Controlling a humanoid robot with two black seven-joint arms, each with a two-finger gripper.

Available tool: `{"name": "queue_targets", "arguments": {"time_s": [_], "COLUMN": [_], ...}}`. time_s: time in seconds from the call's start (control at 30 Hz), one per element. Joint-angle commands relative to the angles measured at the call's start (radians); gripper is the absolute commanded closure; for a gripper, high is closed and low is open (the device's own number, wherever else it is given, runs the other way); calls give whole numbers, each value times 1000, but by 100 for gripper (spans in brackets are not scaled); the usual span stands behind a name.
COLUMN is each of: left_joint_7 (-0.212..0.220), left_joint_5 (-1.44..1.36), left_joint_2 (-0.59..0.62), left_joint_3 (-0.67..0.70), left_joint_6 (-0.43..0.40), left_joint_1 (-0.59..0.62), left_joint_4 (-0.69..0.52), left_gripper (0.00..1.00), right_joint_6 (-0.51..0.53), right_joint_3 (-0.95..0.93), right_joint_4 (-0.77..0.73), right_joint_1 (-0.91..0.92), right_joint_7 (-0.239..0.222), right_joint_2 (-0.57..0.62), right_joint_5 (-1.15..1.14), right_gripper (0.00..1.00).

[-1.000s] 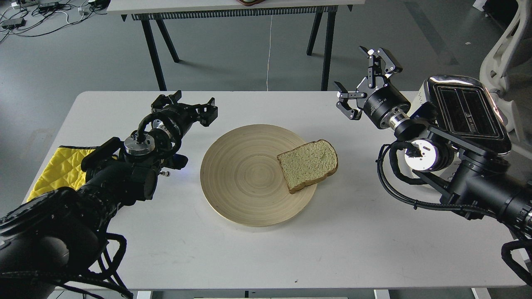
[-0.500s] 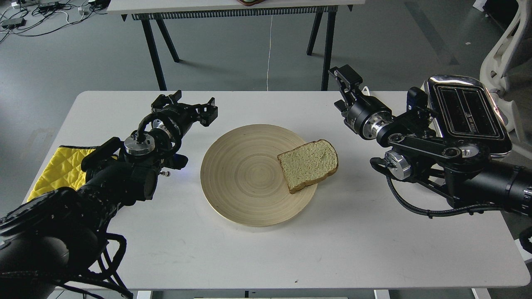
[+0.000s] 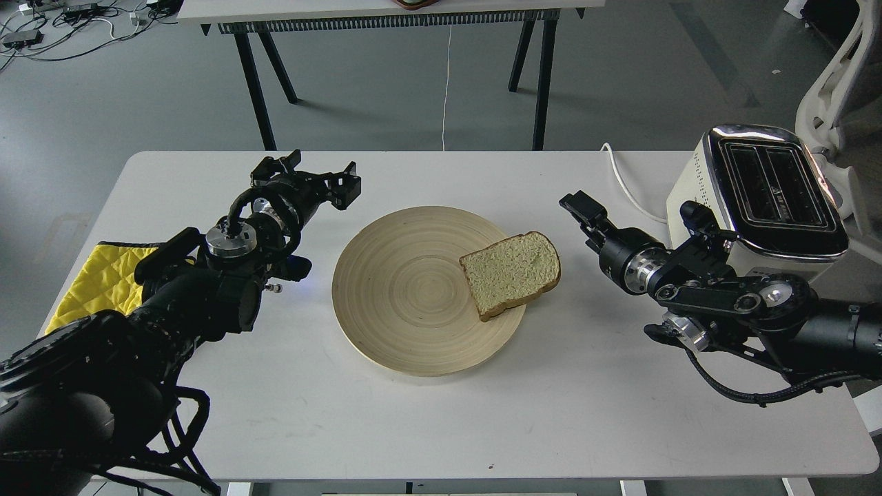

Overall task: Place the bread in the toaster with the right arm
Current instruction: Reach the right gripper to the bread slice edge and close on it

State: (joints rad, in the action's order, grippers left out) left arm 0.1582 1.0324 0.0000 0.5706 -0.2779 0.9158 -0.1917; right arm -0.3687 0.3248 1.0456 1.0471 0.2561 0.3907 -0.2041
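A slice of tan bread (image 3: 511,272) with a brown crust lies flat on the right edge of a round wooden plate (image 3: 393,296), overhanging it slightly. The cream toaster (image 3: 772,186) with a chrome top and two dark empty slots stands at the table's far right. My right gripper (image 3: 582,209) is low over the table, just right of the bread and apart from it. It is seen side-on, so its fingers cannot be told apart. My left gripper (image 3: 311,176) is open and empty, left of the plate's far edge.
A yellow quilted cloth (image 3: 96,275) lies at the table's left edge under my left arm. A white cord (image 3: 623,187) runs from the toaster towards the back edge. A second table (image 3: 386,10) stands behind, and a white chair (image 3: 841,69) beyond the toaster.
My right arm swung down and forward from in front of the toaster; its gripper dropped from high at the back to low beside the bread and turned side-on. The left arm and the bread have not moved.
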Motion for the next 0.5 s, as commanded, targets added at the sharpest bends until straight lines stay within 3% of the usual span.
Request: {"name": "queue_targets", "arguments": {"time_s": [0.0, 0.47], "left_joint_7": [0, 0], "left_joint_5": [0, 0], "left_joint_2": [0, 0], "left_joint_3": [0, 0], "left_joint_6": [0, 0], "left_joint_1": [0, 0], "left_joint_4": [0, 0], "left_gripper": [0, 0], "right_joint_6": [0, -1], "right_joint_3": [2, 2], "right_joint_4": [4, 47], "right_joint_1": [-16, -22], "right_joint_7": [0, 0], "right_joint_2": [-12, -26], "right_joint_5": [0, -54], "right_gripper": [2, 17]}}
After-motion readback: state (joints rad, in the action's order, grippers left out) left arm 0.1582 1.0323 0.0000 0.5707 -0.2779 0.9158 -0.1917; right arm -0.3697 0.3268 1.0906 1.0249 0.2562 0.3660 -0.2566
